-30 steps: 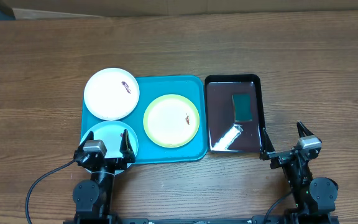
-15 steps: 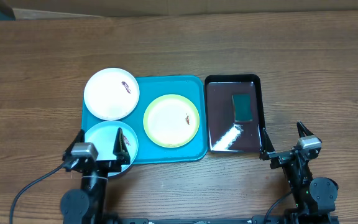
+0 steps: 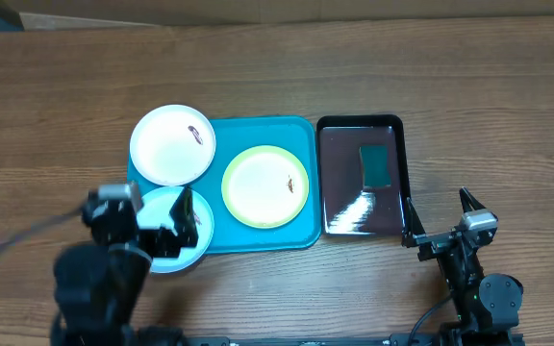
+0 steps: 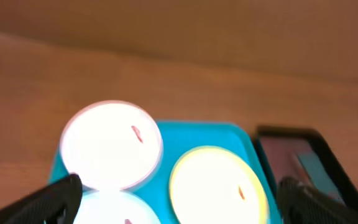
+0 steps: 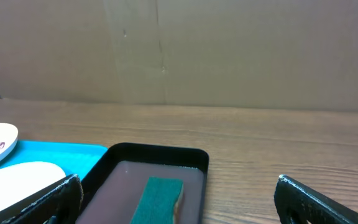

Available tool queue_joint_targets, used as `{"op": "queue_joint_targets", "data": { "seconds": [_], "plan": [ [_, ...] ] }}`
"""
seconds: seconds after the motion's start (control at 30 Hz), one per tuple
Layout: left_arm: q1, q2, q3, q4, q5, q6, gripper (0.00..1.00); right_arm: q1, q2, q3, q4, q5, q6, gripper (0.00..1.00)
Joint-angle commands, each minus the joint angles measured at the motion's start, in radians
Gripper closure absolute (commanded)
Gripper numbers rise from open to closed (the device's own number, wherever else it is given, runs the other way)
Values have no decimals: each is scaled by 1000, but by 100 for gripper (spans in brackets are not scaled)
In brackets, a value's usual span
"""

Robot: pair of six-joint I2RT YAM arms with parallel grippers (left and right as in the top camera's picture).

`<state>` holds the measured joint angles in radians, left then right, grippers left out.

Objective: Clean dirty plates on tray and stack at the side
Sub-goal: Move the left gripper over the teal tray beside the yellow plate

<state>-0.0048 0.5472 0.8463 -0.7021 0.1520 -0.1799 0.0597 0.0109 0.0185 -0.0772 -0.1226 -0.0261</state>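
The turquoise tray (image 3: pixel 296 135) holds three smeared plates: a white plate (image 3: pixel 171 146) at its far left corner, a yellow-green rimmed plate (image 3: pixel 263 187) in the middle, and a light blue plate (image 3: pixel 166 252) at the near left. My left gripper (image 3: pixel 147 213) is open and raised above the light blue plate. In the blurred left wrist view the white plate (image 4: pixel 107 146), rimmed plate (image 4: pixel 216 186) and blue plate (image 4: pixel 114 211) lie between my open left fingers (image 4: pixel 179 202). My right gripper (image 3: pixel 440 219) is open and empty near the table's front right.
A black glossy tray (image 3: pixel 339 183) with a dark bottom and a green sponge (image 3: pixel 376 165) stands right of the turquoise tray; the right wrist view shows this black tray (image 5: pixel 191 158) and sponge (image 5: pixel 160 199). A cardboard wall runs along the table's back edge.
My left arm has lifted and swung left and forward over the light blue plate, looming larger in the overhead view. The right arm and the plates have not moved.
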Motion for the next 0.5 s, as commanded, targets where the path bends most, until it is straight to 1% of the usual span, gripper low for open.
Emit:
{"op": "queue_joint_targets", "data": {
  "seconds": [0.0, 0.07, 0.13, 0.3, 0.33, 0.37, 0.4, 0.47],
  "plan": [
    [4, 190, 201, -124, 159, 8, 0, 5, -8, -11, 4, 10, 3, 0],
    [4, 291, 298, -193, 232, 8, 0, 5, -8, -11, 4, 10, 3, 0],
    [4, 353, 343, -206, 292, 8, 0, 5, -8, -11, 4, 10, 3, 0],
    [4, 478, 365, -209, 408, 8, 0, 5, -8, -11, 4, 10, 3, 0],
    [4, 496, 365, -216, 421, 8, 6, 5, -8, -11, 4, 10, 3, 0],
    [4, 515, 365, -228, 425, 8, 15, 5, -8, -11, 4, 10, 3, 0],
    [4, 534, 365, -241, 422, 1, 27, 5, -8, -11, 4, 10, 3, 0],
    [4, 570, 365, -272, 413, -3, 40, 5, -8, -11, 4, 10, 3, 0]
  ]
}}
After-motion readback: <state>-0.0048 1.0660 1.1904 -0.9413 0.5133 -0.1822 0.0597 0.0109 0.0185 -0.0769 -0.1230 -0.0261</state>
